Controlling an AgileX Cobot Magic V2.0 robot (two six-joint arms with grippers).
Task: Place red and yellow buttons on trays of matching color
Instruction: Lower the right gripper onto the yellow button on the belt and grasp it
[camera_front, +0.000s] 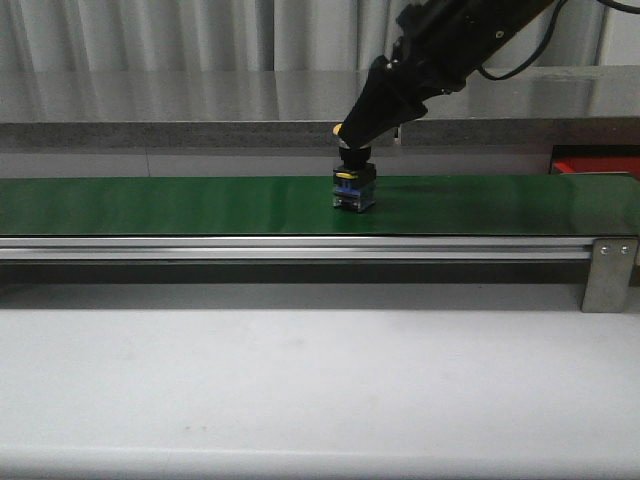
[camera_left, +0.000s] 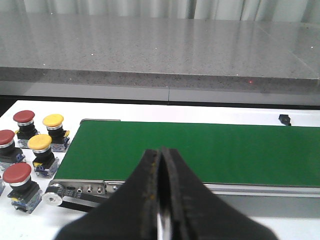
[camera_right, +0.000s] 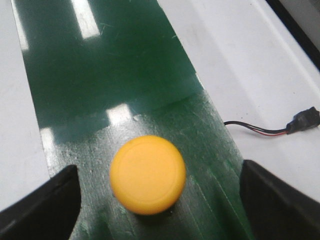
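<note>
White surface is filling the nearest part of my front view, and just beyond it the aluminium rail is running along the long green belt. On the belt, a little right of centre, I am seeing a yellow button standing upright on its blue and black base. My right pincer is hanging directly over it; in the right wrist view its fingers are standing wide apart on either side of the yellow cap, not touching it. Whether the tips are level with the cap I cannot tell.

My left pincer is showing only in its own wrist view, with its jaws pressed together on nothing, hovering near the belt's end. Beside that end, on the surface, I am seeing spare red buttons and yellow buttons grouped close together.

Farther back at the right edge of the front view, a part of the red tray is peeking out behind the belt, well apart from the button.
</note>
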